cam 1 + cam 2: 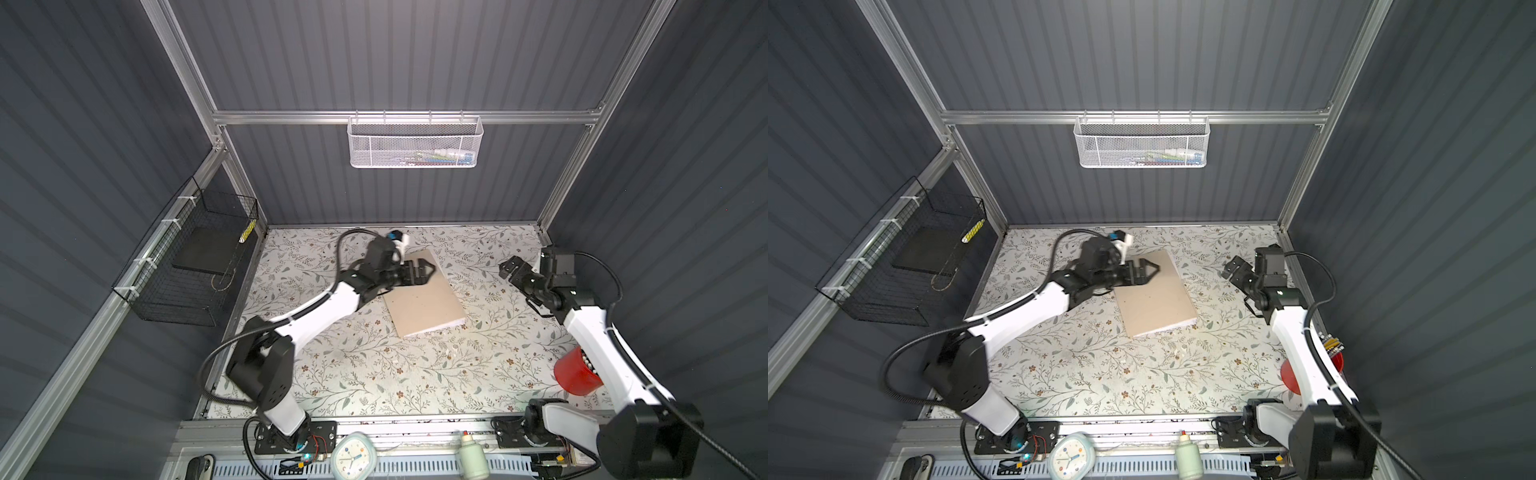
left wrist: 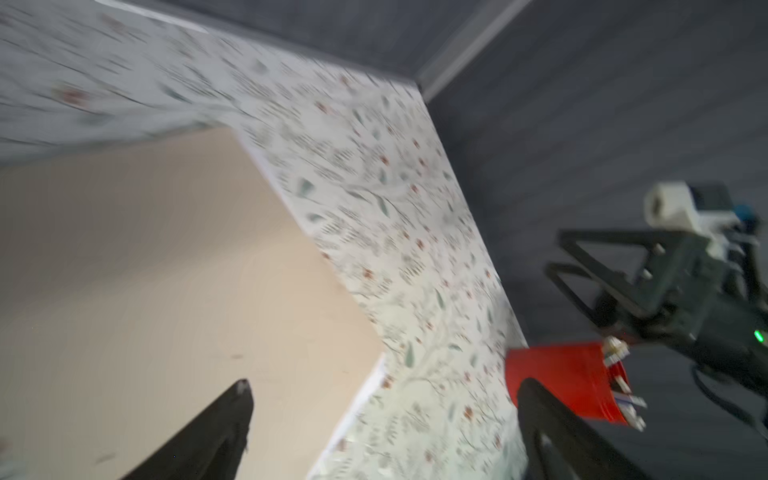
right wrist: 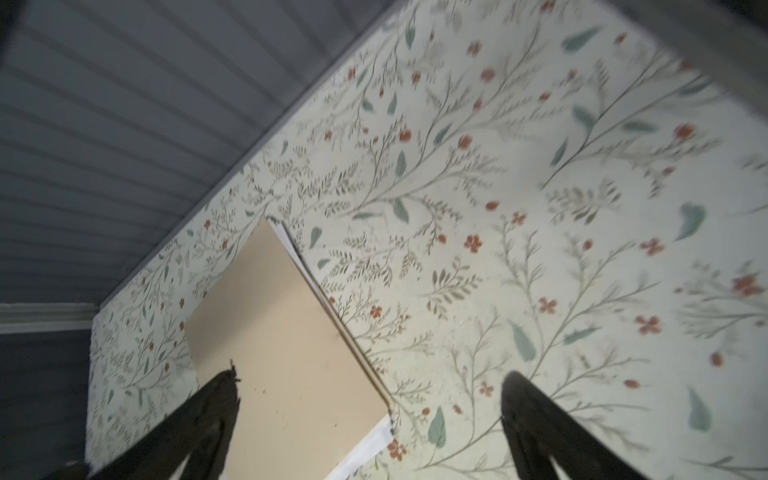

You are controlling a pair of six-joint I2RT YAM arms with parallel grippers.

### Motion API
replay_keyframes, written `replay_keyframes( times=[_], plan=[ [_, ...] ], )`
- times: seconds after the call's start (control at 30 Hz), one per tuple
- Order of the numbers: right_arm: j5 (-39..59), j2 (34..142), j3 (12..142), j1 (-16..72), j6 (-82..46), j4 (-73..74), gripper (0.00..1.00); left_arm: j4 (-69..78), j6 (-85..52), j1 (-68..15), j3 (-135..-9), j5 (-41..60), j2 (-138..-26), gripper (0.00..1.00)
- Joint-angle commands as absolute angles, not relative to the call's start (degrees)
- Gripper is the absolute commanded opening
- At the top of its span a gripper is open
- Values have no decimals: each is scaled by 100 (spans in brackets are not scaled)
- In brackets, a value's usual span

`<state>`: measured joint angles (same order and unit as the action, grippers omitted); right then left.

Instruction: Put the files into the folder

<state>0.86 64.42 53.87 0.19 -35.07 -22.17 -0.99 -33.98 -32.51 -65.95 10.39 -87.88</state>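
Table [image 1: 374, 374]: floral top, bearing the folder around the middle, toward the far side.
Folder [image 1: 428, 299]: closed, flat, lying askew.
Files [image 1: 436, 329]: apparently inside; white edges peeping out along the folder's near and right sides.
Step, as judged: tidying up; best to hold the cover flat and nudge stray edges in gently, without shoving the folder.
Left end effector [image 1: 430, 272]: spread wide, empty, over the folder's far left corner; no contact.
Right end effector [image 1: 505, 270]: spread wide, empty, well right of the folder.

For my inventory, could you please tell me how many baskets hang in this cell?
2: a white basket on the back rail, and a black basket on the left wall. None seems hidden.
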Motion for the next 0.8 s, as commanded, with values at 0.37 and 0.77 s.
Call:
replay_keyframes(
  times=[0.37, 0.77],
  plan=[
    [-659, 7441, 2738, -514, -1027, 2982, 99, 3628, -930, -928, -3007, -3546, -8365, 100],
    [-254, 8100, 2373, -475, -578, 4416, 99, 3921, -306, -509, -2930, -2264, -8703, 100]
  ],
)
